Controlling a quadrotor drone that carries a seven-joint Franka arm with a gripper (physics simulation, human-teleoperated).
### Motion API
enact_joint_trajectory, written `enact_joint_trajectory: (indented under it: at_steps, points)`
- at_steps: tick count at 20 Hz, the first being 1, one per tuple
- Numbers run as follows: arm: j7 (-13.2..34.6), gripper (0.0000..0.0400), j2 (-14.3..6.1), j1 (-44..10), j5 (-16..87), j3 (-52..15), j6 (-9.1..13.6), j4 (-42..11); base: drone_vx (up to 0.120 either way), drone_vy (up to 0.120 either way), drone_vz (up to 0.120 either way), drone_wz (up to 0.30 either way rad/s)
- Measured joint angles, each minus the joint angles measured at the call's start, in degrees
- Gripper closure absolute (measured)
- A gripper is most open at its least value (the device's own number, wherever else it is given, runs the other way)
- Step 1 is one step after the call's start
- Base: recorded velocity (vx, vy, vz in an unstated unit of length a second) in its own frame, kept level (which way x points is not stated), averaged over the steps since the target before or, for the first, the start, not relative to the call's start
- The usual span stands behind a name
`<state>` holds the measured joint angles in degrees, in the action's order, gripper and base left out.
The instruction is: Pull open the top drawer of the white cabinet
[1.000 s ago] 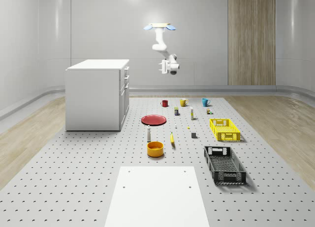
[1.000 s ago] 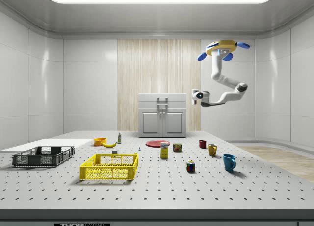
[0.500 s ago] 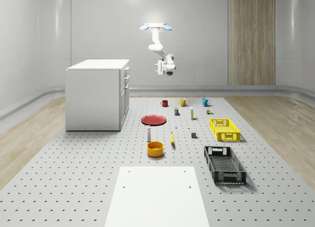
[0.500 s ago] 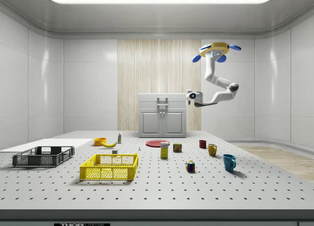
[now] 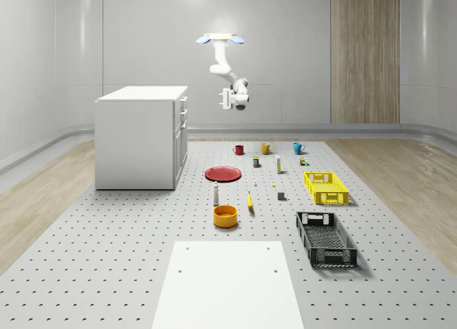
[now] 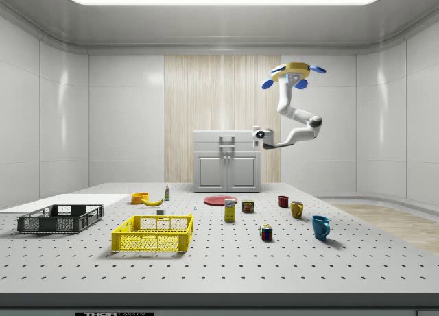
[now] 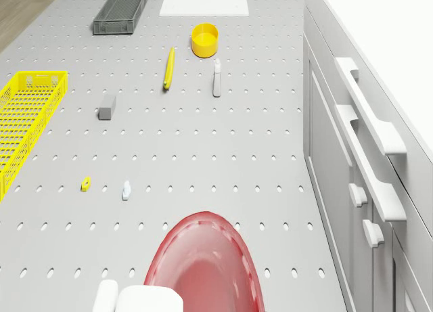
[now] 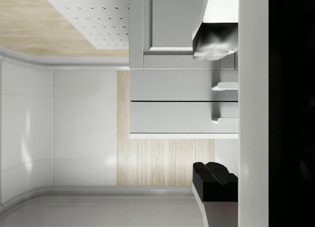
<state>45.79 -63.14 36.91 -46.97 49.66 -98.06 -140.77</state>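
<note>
The white cabinet (image 5: 139, 136) stands on the pegboard floor, its drawer front facing the whole-scene view's right. Its top drawer (image 8: 172, 117) sits flush and shut, with a bar handle (image 7: 369, 99) across it. The drone (image 5: 220, 38) hovers in the air off the cabinet's front, on the mugs' side of the red plate (image 5: 223, 173). My arm hangs below it, and the gripper (image 5: 226, 99) points at the cabinet at about top-drawer height, still a clear gap away. In the wrist view the gripper (image 8: 215, 111) is open, its dark fingertips (image 8: 214, 42) wide apart with nothing between them.
Mugs (image 5: 238, 150), a yellow crate (image 5: 325, 187), a black crate (image 5: 325, 238), a yellow bowl (image 5: 225, 215), a banana (image 7: 168, 68) and a small bottle (image 7: 216, 77) lie on the floor in front of the cabinet. A white board (image 5: 228, 282) lies at the near end.
Drone, arm and gripper have shifted steadily toward the cabinet, leftward in both the whole-scene and side views. The drawer and the floor objects have not moved.
</note>
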Motion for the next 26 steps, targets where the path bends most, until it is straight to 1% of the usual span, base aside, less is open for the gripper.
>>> enact_joint_trajectory:
  at_steps: [5, 8, 11, 14, 20, 23, 26]
  points:
    - [0.45, 0.0095, -0.66, 0.59, 0.54, 0.18, -0.56, -0.09, 0.12, -0.12, 0.0, 0.0]
    - [0.7, 0.0095, -1.03, 0.92, 0.84, 0.28, -0.88, -0.13, 0.12, -0.12, 0.093, 0.0]
    - [0.94, 0.0095, -1.38, 1.24, 1.13, 0.37, -1.17, -0.18, 0.12, -0.12, 0.0, 0.0]
    - [1.17, 0.0095, -1.72, 1.53, 1.4, 0.46, -1.45, -0.22, 0.12, -0.12, 0.067, 0.0]
    - [1.6, 0.0095, -2.34, 2.08, 1.92, 0.62, -1.97, -0.3, 0.12, -0.12, 0.0, 0.0]
    - [1.81, 0.0095, -2.63, 2.33, 2.16, 0.69, -2.21, -0.34, 0.12, -0.12, 0.093, 0.0]
    - [2.0, 0.0095, -2.9, 2.56, 2.39, 0.75, -2.43, -0.37, 0.12, -0.12, 0.013, 0.0]
